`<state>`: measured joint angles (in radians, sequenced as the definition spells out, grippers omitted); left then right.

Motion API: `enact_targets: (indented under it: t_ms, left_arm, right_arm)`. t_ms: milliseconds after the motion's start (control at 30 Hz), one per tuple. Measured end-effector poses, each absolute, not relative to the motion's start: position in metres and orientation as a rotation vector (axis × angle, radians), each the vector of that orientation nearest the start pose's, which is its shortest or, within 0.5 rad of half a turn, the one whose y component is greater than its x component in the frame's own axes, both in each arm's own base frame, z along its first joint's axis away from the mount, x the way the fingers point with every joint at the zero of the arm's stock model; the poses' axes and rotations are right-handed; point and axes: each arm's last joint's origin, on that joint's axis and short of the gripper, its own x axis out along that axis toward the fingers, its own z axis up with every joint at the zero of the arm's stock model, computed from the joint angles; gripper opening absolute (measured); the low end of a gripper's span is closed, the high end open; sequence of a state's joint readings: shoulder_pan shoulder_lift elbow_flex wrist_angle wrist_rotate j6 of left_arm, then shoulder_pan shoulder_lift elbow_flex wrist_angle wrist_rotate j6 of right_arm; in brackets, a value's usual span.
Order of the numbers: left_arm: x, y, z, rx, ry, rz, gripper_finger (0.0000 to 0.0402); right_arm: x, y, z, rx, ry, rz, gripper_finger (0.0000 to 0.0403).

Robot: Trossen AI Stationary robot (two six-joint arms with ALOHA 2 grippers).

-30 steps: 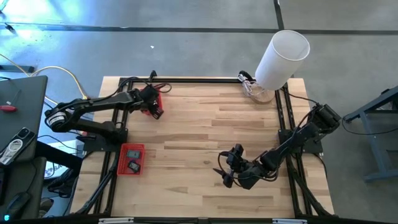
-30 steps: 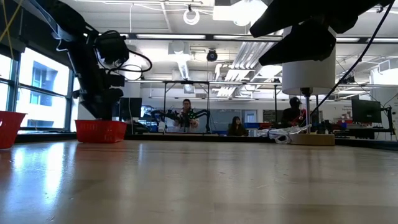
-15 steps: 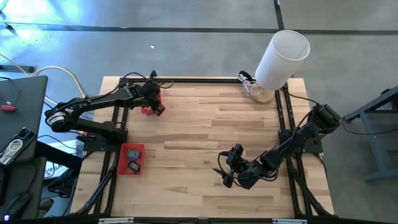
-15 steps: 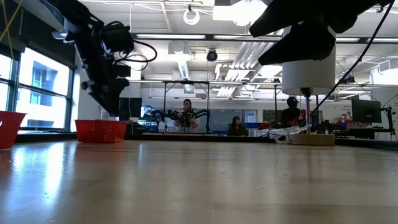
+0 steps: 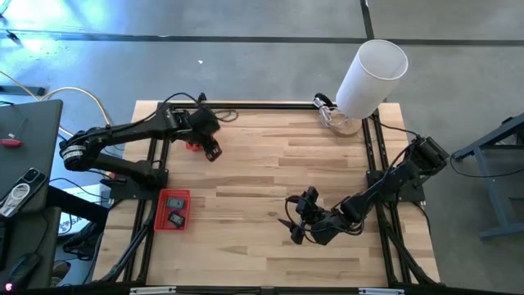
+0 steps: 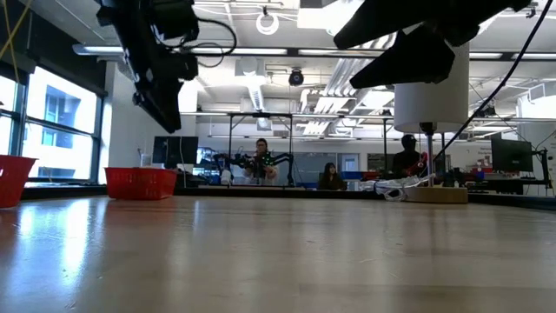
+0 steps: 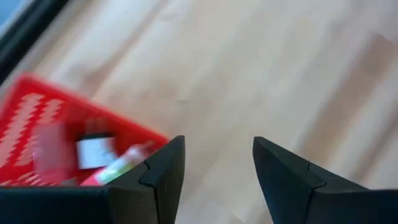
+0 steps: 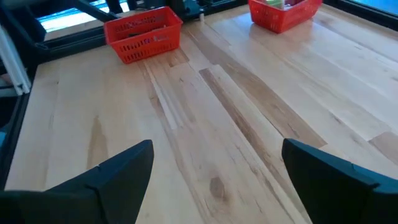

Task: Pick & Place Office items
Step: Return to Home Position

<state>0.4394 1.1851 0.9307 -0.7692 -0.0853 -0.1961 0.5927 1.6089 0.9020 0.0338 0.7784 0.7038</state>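
Table [image 5: 270, 176]: we see pale wood planks with a black rail [image 5: 262, 105] along the far edge and down both sides. The widest open stretch is the middle, between the two grippers.
Cylinder [image 5: 372, 75]: white, at the far right corner over the rail, well apart from both arms.
Right arm [image 5: 393, 184]: it reaches in from the right edge, over the near half. The right gripper [image 5: 293, 229] faces the baskets with its fingers [image 8: 118, 171] spread wide and only bare wood between them.
Left arm [image 5: 123, 135]: it comes from the left edge toward the far left corner. The left gripper [image 5: 211, 150] hangs well above the wood, just inward of the far basket, and its fingers [image 7: 158, 171] are parted with nothing held.
Near basket [image 5: 160, 210]: red mesh, beside the left rail on the near half.
Far basket [image 5: 191, 146]: red mesh, near the far left corner; from above we find it mostly hidden under the left arm.
Office items [image 5: 175, 219]: two dark pieces lie in the near basket. In the far basket we make out a white piece [image 7: 93, 151] with a dark patch, a green piece [image 7: 121, 168] and a pink piece [image 7: 50, 146]. All three are too blurred for us to read any writing.
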Motion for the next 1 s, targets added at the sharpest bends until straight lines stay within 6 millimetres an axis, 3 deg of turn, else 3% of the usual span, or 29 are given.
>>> enact_targets:
  t_ms: [133,233,400,567,700,1000]
  left_arm:
    - [0.209,0.078,0.266,-0.281,0.994,0.496,0.0179]
    - [0.213,0.066,0.274,-0.240,0.979,0.472,0.0165]
    - [0.208,0.043,0.293,-0.200,0.922,0.434,0.0110]
    - [0.186,0.023,0.310,-0.155,0.865,0.408,0.0043]
    - [0.164,0.014,0.324,-0.133,0.784,0.363,0.0005]
    - [0.096,0.010,0.356,-0.148,0.502,0.326,0.0001]
  right_arm:
    - [0.284,0.161,0.199,0.263,0.451,-0.305,0.0321]
    - [0.285,0.162,0.203,0.224,0.439,-0.268,0.0278]
    - [0.282,0.161,0.216,0.107,0.419,-0.223,0.0158]
    - [0.270,0.155,0.236,0.019,0.413,-0.188,0.0020]
    - [0.256,0.146,0.255,-0.027,0.416,-0.155,0.0008]
    - [0.207,0.117,0.303,-0.080,0.415,-0.031,0.0003]
